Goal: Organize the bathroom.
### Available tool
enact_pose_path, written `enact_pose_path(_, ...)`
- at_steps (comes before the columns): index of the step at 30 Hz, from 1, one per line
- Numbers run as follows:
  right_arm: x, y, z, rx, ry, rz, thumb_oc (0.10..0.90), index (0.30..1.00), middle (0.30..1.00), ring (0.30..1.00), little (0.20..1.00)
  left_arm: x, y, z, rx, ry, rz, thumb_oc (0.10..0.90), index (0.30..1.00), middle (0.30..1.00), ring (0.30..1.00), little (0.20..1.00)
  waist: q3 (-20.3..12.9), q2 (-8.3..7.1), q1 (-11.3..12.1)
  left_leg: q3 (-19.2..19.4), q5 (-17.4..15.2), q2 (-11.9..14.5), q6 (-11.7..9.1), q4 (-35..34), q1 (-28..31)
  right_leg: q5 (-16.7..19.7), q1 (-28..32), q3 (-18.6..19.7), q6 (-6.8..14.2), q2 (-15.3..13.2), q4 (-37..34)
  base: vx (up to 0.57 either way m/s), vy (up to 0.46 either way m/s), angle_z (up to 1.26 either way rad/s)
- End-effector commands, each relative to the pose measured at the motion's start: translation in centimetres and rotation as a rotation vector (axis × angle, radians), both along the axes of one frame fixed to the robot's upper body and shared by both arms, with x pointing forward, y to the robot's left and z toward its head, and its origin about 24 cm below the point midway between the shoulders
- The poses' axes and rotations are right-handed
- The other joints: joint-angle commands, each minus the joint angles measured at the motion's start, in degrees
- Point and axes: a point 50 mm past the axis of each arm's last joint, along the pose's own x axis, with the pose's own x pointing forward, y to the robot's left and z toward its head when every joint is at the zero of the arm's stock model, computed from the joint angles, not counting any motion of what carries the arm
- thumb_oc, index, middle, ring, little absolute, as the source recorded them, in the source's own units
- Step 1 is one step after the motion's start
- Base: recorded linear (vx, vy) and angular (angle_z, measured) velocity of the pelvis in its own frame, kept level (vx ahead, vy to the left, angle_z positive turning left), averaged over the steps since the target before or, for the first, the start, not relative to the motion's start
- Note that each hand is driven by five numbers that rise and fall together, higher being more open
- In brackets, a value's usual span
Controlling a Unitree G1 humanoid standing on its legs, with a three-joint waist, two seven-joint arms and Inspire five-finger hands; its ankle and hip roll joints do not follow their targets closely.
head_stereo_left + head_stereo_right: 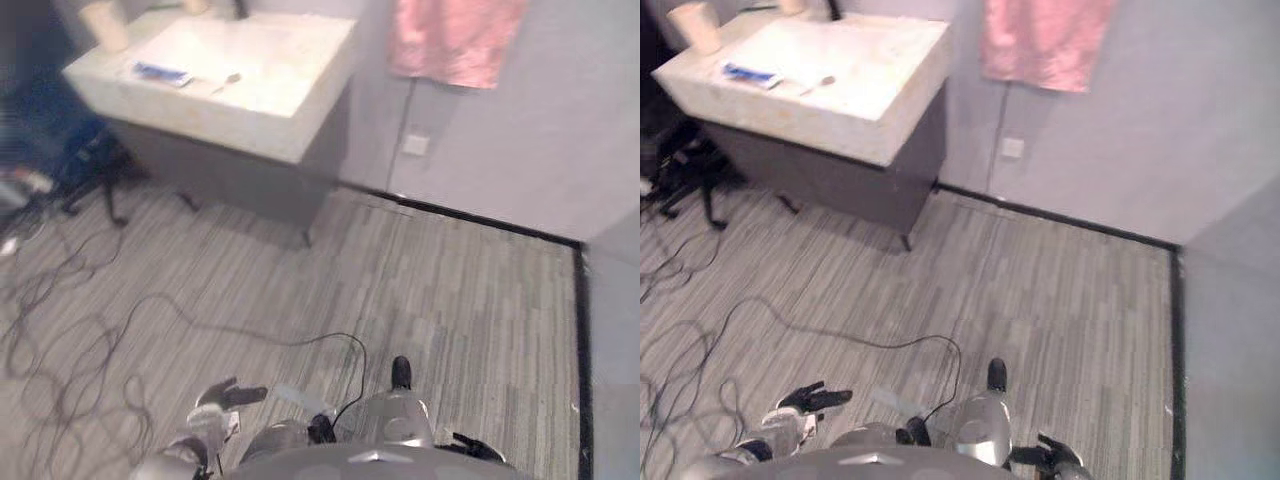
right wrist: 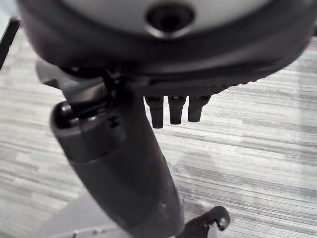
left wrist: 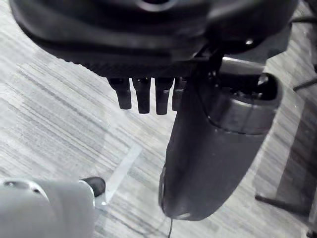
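The left hand (image 1: 222, 397) hangs low over the floor with its fingers (image 3: 143, 96) straight and loose, holding nothing. The right hand (image 1: 1052, 457) is low on the other side, its fingers (image 2: 171, 110) also straight and empty. Both are well apart from anything to tidy.

Under them is the floor (image 1: 450, 300), grey with thin stripes, flat and a bit rough looking. A black strip runs where the floor meets the pale, smooth wall (image 1: 1200, 120).

Further out stands the sink counter (image 1: 890, 130), a thick, pale block with square corners on a dark base. It looks hard like stone. Near its left edge lies a small blue and white flat thing (image 1: 750, 74), maybe a tube or packet; I cannot tell which. It looks light and easy to pinch by its long sides. Just beside it, toward the middle, is a tiny thin thing (image 1: 823, 81), too small to name. At the far left corner stands a pale cup (image 1: 696, 27), round and upright. It is probably light and could tip, so a grip around its middle seems best.

A pink towel (image 1: 1045, 40) hangs on the wall to the right of the counter. It is soft and floppy, and best taken by an edge or corner.
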Motion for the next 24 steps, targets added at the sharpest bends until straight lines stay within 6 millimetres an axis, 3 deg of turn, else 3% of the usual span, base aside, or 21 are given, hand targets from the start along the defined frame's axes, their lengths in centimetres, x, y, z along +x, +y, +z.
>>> enact_pose_path(1,5.3,0.8,1.2,0.005,-0.168,0.09,0.8,0.9,0.9,0.9,0.9,-1.2,5.0,1.1,0.142,0.017,0.055,0.8,0.9,0.9,0.9,0.9,0.99,1.71,1.39,1.12,6.8,7.17,-7.42,-22.71,11.03,-12.52,-1.62,2.34,2.16,9.27,0.76,-0.15,0.193,0.36)
enact_pose_path(2,5.1,0.9,1.1,0.011,-0.158,0.091,0.8,0.9,0.9,0.9,0.9,-1.4,5.2,1.1,0.142,0.027,0.071,0.8,0.9,0.9,0.9,0.9,0.76,1.91,1.5,1.01,7.31,7.35,-7.37,-22.72,10.62,-13.91,-1.37,2.39,1.75,10.16,1.89,-0.11,0.202,0.45)
enact_pose_path(3,4.7,1.1,0.9,0.018,-0.134,0.087,0.8,0.9,0.9,0.9,0.9,-1.7,5.5,1.1,0.144,0.032,0.104,0.8,0.9,0.9,0.9,0.9,0.18,2.34,1.6,0.13,8.58,7.44,-7.17,-22.87,9.44,-18.53,-0.08,4.04,0.3,13.74,4.93,-0.07,0.166,0.5)
enact_pose_path(7,4.0,1.2,0.6,0.023,-0.1,0.094,0.8,0.9,0.9,0.9,0.9,-1.8,5.6,1.1,0.146,0.026,0.132,0.8,0.9,0.9,0.9,0.9,-0.72,1.83,1.58,-1.28,9.19,6.57,-7.11,-23.17,8.38,-20.18,1.93,5.73,-0.92,16.69,4.15,0.03,0.057,0.58)
enact_pose_path(8,2.8,1.9,0.1,0.041,-0.054,0.079,0.8,0.9,0.9,0.9,0.9,-2.3,5.3,1.0,0.145,0.011,0.164,0.8,0.9,0.9,0.9,0.9,-1.63,0.92,1.19,-5.36,9.13,4.83,-7.08,-20.34,5.88,-20.89,4.26,10.38,-3.14,19.71,2.83,0.14,0.014,1.03)
enact_pose_path(12,3.2,1.7,0.2,0.036,-0.057,0.105,0.8,0.9,0.9,0.9,0.9,-3.5,5.1,0.6,0.143,0.014,0.196,0.8,0.9,0.9,0.9,0.9,-1.55,0.33,1.41,-3.42,7.67,4.17,-7.48,-14.92,4.5,-21.44,6.63,9.54,-4.62,19.85,2.14,0.12,0.024,1.33)
enact_pose_path(14,3.7,1.4,0.4,0.012,-0.057,0.18,0.8,0.9,0.9,0.9,0.9,-4.1,5.0,0.4,0.127,0.008,0.24,0.8,0.9,0.9,0.9,0.9,-0.58,-1.04,1.46,-0.06,6.28,4.02,-8.79,-4.01,-0.11,-21.96,9.25,9.34,-6.16,19.15,2.62,0.16,0.016,0.47)
enact_pose_path(16,4.4,0.9,0.8,-0.005,-0.073,0.21,0.8,0.9,0.9,0.9,0.9,-4.3,5.1,0.4,0.133,0.016,0.216,0.8,0.9,0.9,0.9,0.9,0.47,-1.59,1.98,0.05,8.04,5.24,-9.68,0.26,-4.33,-22.76,10.82,8.48,-6.85,19.25,3.13,0.2,0.035,1.0)
enact_pose_path(18,5.2,0.5,1.1,-0.027,-0.109,0.253,0.8,0.9,0.9,0.9,0.9,-4.8,5.2,0.3,0.123,0.022,0.246,0.8,0.9,0.9,0.9,0.9,0.93,-1.73,2.51,-0.14,7.96,5.67,-9.28,-3.08,-4.14,-22.91,12.11,7.75,-6.88,19.48,2.49,0.27,0.115,0.5)
enact_pose_path(21,6.6,0.4,1.7,-0.051,-0.182,0.279,0.8,0.9,0.9,0.9,0.9,-5.5,4.8,0.1,0.12,0.053,0.242,0.8,0.9,0.9,0.9,0.9,0.69,-0.84,2.91,-2.95,14.19,8.2,-10.06,-15.66,-1.15,-22.45,13.41,7.81,-6.37,20.98,-0.44,0.41,0.165,0.62)
enact_pose_path(24,8.4,0.8,2.3,-0.047,-0.25,0.228,0.8,0.9,0.9,0.9,0.9,-6.3,4.3,-0.3,0.129,0.103,0.225,0.8,0.9,0.9,0.9,0.9,0.18,-0.05,3.83,-7.7,19.24,10.76,-11.39,-19.73,-1.04,-24.26,13.5,7.73,-6.09,21.75,0.13,0.39,0.121,0.35)
